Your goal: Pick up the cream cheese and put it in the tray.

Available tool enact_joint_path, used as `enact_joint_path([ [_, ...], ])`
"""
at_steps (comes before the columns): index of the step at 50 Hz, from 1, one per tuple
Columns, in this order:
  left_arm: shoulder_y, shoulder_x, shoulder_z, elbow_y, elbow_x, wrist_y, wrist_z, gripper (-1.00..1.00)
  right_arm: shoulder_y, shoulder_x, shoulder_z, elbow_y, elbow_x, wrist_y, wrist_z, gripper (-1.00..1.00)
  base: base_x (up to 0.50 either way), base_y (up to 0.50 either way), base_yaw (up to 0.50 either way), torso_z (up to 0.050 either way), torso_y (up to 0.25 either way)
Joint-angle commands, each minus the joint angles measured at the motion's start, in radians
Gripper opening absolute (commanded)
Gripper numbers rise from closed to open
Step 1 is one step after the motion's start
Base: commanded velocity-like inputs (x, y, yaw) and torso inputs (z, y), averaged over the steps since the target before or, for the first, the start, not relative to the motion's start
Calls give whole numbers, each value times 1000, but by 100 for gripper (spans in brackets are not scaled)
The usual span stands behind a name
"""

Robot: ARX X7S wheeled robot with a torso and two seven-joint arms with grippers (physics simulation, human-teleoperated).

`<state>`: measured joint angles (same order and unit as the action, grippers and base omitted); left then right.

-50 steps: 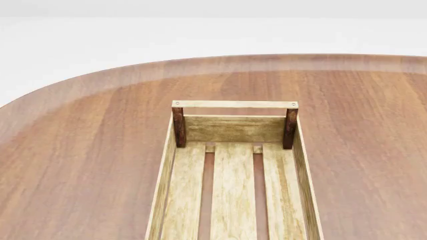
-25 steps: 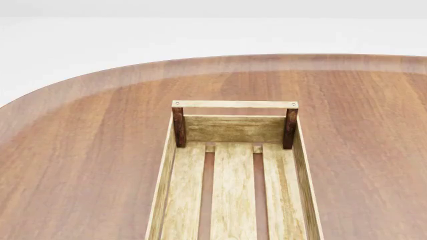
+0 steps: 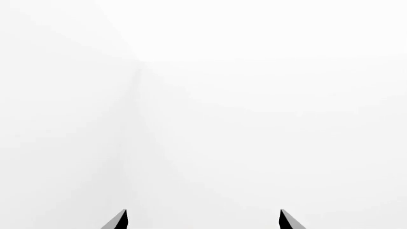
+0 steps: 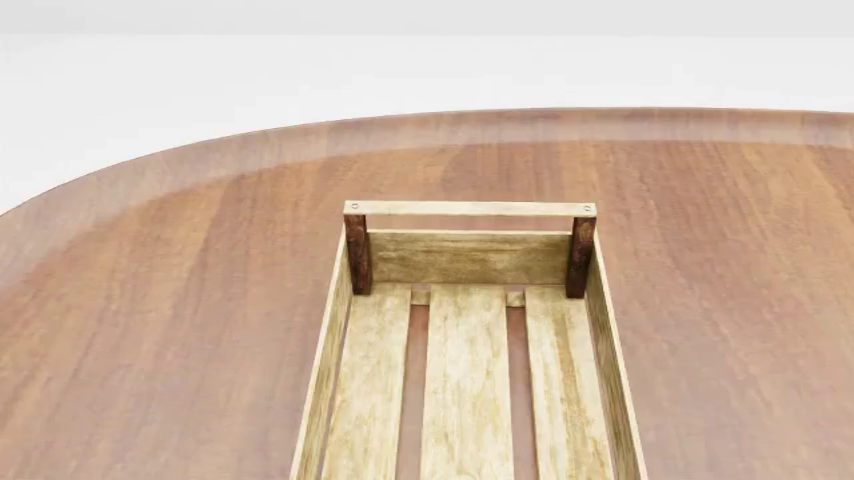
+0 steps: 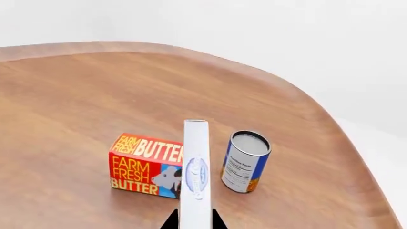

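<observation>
A brown wooden table point(image 4: 174, 330) with a rounded edge stands in a plain white room, and the head view looks down on its far half.

In the right wrist view, the right gripper point(image 5: 194, 220) is clenched on the cream cheese point(image 5: 195, 171), its two dark fingertips point(image 5: 170, 222) showing on either side of the box's near end. The flat white box stands on edge between them, narrow face toward the camera, with a blue oval logo partway along it, and it reaches straight out from the gripper. It appears to be held above the table rather than resting on it. Beyond and below the gripper, two other things sit on the wood. The butter box point(image 5: 145, 164), red-orange with "FARM FRESH BUTTER" printed on it, lies to one side of the held box and is partly hidden behind it. The can point(image 5: 245, 162), blue and orange with a white label, stands upright on the other side. Both are near the table's curved rim.

The left gripper point(image 3: 202, 220) is spread open, its two dark tips well apart, and faces only blank white.

The tray point(image 4: 336, 330), a light wood crate with a slatted bottom, dark corner posts and a top rail, sits on the table in the head view, where neither gripper shows.
</observation>
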<state>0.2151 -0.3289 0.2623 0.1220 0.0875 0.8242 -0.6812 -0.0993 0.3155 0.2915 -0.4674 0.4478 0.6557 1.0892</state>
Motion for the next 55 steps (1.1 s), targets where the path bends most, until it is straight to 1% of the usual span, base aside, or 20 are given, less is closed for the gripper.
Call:
enact_joint_path([
  [1,0,-2,2,1,0,-2,-4,100,89,80,-62,-157,-41,151,41,-100,0,0,0,0,0],
  [2,-2,-3,4,-1,-2,-1,-3,100,118,89,-56,-171,-15,185,33,-100,0,0,0,0,0],
  [6,-4,-3,5,-2,0,-6,-4,100,175,117,-73,-204,-14,247,52,-100,0,0,0,0,0],
  [16,-8,-7,6,-6,-6,-4,-7,100,393,182,-152,-283,17,469,90,-100,0,0,0,0,1],
  [21,-10,-9,5,-8,-10,-5,-9,100,506,187,-174,-281,54,544,77,-100,0,0,0,0,0],
  [24,-13,-10,8,-11,-12,-5,-8,100,575,206,-221,-270,41,569,85,-100,0,0,0,0,0],
  [26,-13,-10,10,-11,-11,-6,-8,100,610,213,-241,-254,46,573,71,-100,0,0,0,0,0],
  [28,-13,-11,10,-10,-12,-8,-8,100,664,244,-319,-222,22,574,62,-100,0,0,0,0,0],
  [30,-14,-12,11,-10,-14,-8,-8,100,690,258,-351,-200,27,545,23,-100,0,0,0,0,0],
  [31,-14,-12,11,-10,-14,-9,-8,100,710,293,-423,-192,4,539,7,-100,0,0,0,0,0],
  [32,-15,-11,12,-11,-13,-9,-9,100,739,281,-426,-176,9,547,4,-100,0,0,0,0,0],
  [39,-17,-13,15,-12,-16,-10,-9,100,878,294,-518,-118,-12,584,-19,-100,0,0,0,0,1],
  [40,-19,-12,16,-14,-13,-10,-9,100,918,303,-563,-91,-46,590,-4,-100,0,0,0,0,0],
  [41,-19,-12,16,-14,-13,-11,-9,100,929,310,-582,-78,-54,561,-16,-100,0,0,0,0,0],
  [43,-18,-13,17,-12,-14,-11,-10,100,961,304,-599,-44,-55,554,-34,-100,0,0,0,0,0],
  [44,-17,-13,16,-11,-13,-11,-11,100,990,312,-646,-28,-73,540,-46,-100,0,0,0,0,0],
  [48,-18,-14,16,-12,-15,-11,-12,100,1067,312,-723,9,-100,547,-66,-100,0,0,0,0,0],
  [51,-16,-16,17,-9,-14,-10,-13,100,1111,306,-751,58,-106,521,-98,-100,0,0,0,0,0],
  [52,-15,-17,17,-8,-16,-9,-13,100,1133,309,-777,83,-112,482,-127,-100,0,0,0,0,0],
  [55,-14,-16,15,-7,-13,-11,-16,100,1195,295,-821,146,-131,461,-157,-100,0,0,0,0,3],
])
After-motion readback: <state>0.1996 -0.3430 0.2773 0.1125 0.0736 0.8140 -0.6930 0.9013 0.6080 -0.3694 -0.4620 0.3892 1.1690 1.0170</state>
